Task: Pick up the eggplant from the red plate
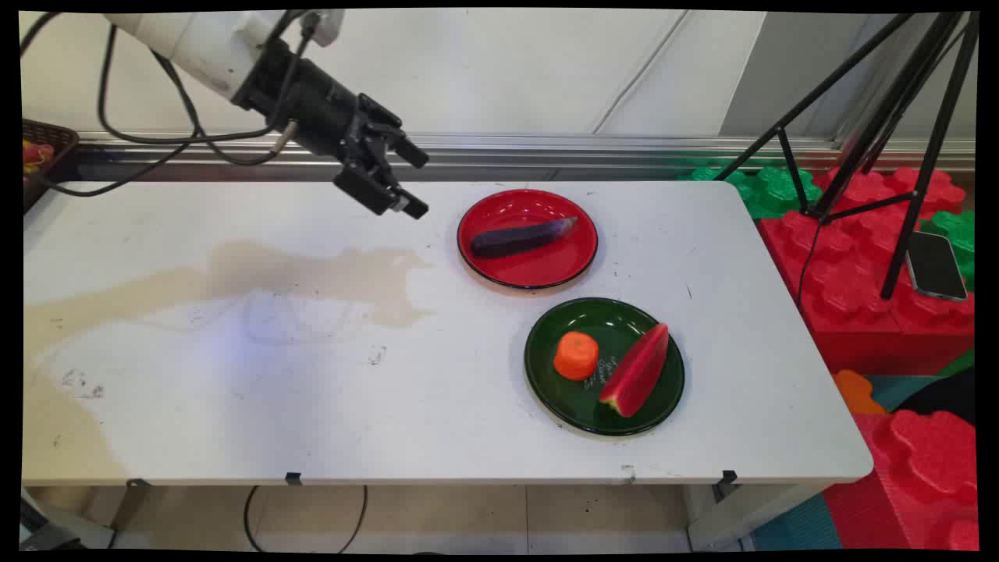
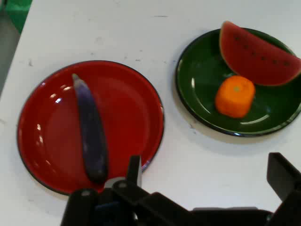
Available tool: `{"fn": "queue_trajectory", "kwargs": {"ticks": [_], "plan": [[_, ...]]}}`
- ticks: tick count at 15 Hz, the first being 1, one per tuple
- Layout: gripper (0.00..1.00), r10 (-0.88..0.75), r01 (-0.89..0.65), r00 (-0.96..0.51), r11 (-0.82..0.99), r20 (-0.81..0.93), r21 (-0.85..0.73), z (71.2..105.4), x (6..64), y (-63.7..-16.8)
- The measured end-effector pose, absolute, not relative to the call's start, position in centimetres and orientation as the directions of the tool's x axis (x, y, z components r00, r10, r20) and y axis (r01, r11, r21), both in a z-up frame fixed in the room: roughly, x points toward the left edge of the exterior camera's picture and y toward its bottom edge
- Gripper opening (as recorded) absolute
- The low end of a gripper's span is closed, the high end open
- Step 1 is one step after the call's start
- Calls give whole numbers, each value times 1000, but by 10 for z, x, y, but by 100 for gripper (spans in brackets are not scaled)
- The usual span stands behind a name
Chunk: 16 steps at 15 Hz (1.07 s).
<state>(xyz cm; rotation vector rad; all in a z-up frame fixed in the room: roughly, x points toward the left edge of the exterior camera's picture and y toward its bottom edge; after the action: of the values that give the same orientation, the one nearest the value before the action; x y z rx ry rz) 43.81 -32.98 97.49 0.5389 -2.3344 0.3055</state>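
Note:
My gripper (image 1: 418, 181) hangs open and holds nothing, above the table just left of the red plate (image 1: 546, 272). A purple eggplant (image 1: 521, 237) lies across that plate. In the hand view the eggplant (image 2: 91, 137) lies lengthwise on the red plate (image 2: 136, 108), close to my left fingertip (image 2: 134, 168), and my gripper (image 2: 207, 175) frames bare table between the two plates. A green plate (image 1: 563, 392) nearer the table's front holds an orange piece (image 1: 576, 355) and a watermelon slice (image 1: 637, 369); the hand view shows the green plate (image 2: 197, 101), orange piece (image 2: 235, 96) and watermelon slice (image 2: 256, 54) at upper right.
My arm's brownish shadow (image 1: 312, 281) spreads over the table's left half. Red and green foam blocks (image 1: 858, 257), a tripod (image 1: 897, 156) and a phone (image 1: 934, 265) stand off the table's right edge. A dark basket (image 1: 43, 152) sits at the far left.

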Motion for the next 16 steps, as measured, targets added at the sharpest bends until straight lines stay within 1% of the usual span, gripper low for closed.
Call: {"fn": "queue_trajectory", "kwargs": {"ticks": [7, 16], "plan": [[100, -301, -498, -660, 862, 688, -100, 961, 415, -376], [100, -323, -507, -700, 853, 636, -125, 911, 377, -446]]}}
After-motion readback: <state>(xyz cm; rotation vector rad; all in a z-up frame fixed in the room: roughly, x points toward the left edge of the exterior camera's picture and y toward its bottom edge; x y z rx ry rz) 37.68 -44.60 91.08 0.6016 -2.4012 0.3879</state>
